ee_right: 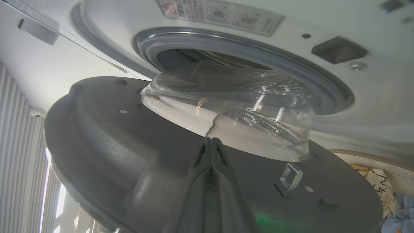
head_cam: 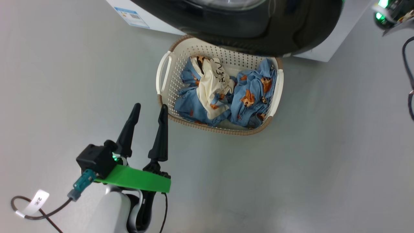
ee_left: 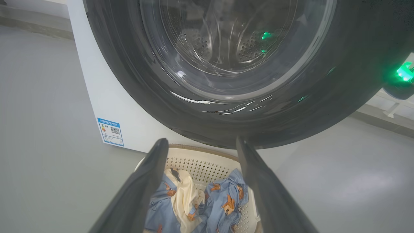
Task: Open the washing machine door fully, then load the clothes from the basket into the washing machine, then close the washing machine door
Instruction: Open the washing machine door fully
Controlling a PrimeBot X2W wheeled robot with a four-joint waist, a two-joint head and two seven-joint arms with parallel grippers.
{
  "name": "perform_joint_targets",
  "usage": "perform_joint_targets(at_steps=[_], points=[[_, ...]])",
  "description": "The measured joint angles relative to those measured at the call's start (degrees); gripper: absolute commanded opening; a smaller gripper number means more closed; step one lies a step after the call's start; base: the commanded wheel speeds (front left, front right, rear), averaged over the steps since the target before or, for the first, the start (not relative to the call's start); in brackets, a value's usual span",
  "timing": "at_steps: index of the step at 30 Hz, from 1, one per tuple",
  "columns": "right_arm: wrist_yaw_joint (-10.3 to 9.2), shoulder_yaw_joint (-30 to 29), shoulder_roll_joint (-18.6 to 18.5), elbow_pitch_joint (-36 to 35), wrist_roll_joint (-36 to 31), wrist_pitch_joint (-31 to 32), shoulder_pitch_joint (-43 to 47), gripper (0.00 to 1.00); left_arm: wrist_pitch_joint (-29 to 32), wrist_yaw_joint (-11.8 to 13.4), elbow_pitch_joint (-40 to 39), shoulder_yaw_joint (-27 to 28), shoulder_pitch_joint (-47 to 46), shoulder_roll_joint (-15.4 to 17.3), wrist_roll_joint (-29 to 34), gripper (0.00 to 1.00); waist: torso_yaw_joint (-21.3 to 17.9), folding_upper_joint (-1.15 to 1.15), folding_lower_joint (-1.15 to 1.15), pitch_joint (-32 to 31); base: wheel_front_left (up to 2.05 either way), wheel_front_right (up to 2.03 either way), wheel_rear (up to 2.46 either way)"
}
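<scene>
While the washing machine door [head_cam: 258,29] hangs part-open: its lower edge overhangs the far rim of the basket [head_cam: 226,131]
basket: on the floor, just in front of the washing machine [head_cam: 155,22], long sides running left-right
clothes [head_cam: 249,97]: all inside the basket, crumpled; blue pieces with orange figures, cream part with black marks in the left half
floor [head_cam: 291,178]: smooth plain grey, soft sheen right of the basket
blue label sticker [head_cam: 131,16]: low on the machine's white panel, beyond the basket's left end
left gripper [head_cam: 150,106]: fingers spread, empty, off the basket's near-left corner, apart from the rim, pointing toward it
right gripper [ee_right: 212,140]: fingers pressed together, nothing between them, tip at the door's inner face just beside the glass bowl [ee_right: 233,113]; contact can't be told
glass bowl: partly out of the grey rubber ring [ee_right: 245,48], up behind the basket
room: pale ribbed wall or blinds [ee_right: 19,145] with daylight showing through, on the door's side away from the basket
</scene>
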Motion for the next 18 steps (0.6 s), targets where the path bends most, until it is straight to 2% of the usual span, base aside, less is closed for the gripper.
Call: perform_joint_targets(at_steps=[18], points=[[0.0, 2.05, 3.9, -3.34, 0.02, 3.01, 8.7, 0.0, -0.08, -0.02, 0.98, 2.83, 3.76, 0.02, 2.35, 1.0, -1.37, 0.0, 0.0, -6.34, 0.0, 0.0, 0.0]])
